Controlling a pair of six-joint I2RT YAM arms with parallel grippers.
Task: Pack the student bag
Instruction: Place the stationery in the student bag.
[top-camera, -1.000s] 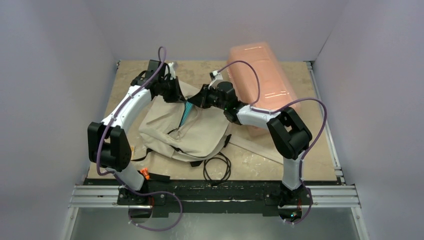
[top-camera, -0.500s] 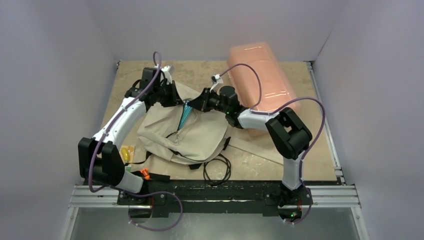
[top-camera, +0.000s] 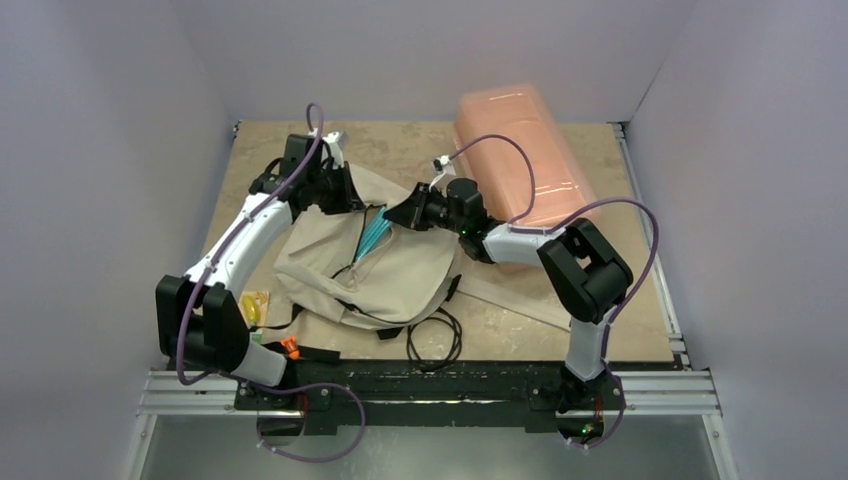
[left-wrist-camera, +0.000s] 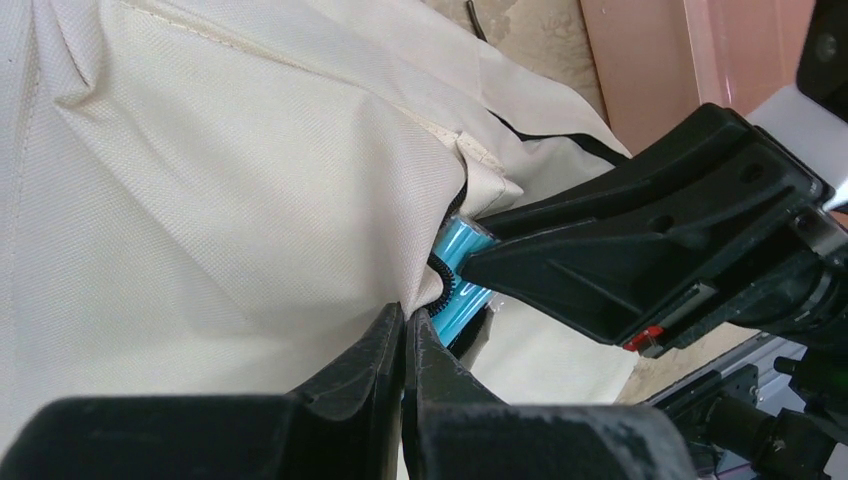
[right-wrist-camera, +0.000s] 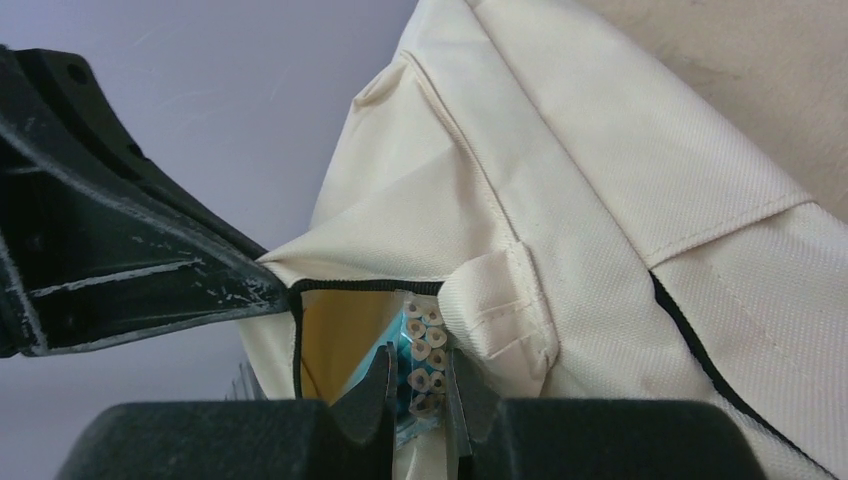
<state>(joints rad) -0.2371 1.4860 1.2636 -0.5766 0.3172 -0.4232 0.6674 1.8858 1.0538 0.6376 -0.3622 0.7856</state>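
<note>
The beige student bag (top-camera: 390, 270) lies on the table, its main zipper open. My left gripper (left-wrist-camera: 405, 325) is shut on the fabric edge of the bag's opening (left-wrist-camera: 430, 270) and holds it up. My right gripper (right-wrist-camera: 418, 385) is shut on a clear-wrapped teal pack of pencils (right-wrist-camera: 420, 360), whose far end is inside the opening. The pack shows as a teal strip in the top view (top-camera: 372, 232) and beside my right gripper's fingers in the left wrist view (left-wrist-camera: 462, 280). The bag's inside is mostly hidden.
A translucent pink plastic box (top-camera: 520, 160) stands at the back right, close behind my right arm. A coiled black cable (top-camera: 435, 335) lies in front of the bag. A small yellow packet (top-camera: 252, 306) and an orange item (top-camera: 290, 346) lie near the left arm's base.
The left arm's elbow has swung out to the left, uncovering the yellow packet. My right gripper has pushed the pencil pack slightly further towards the bag's opening.
</note>
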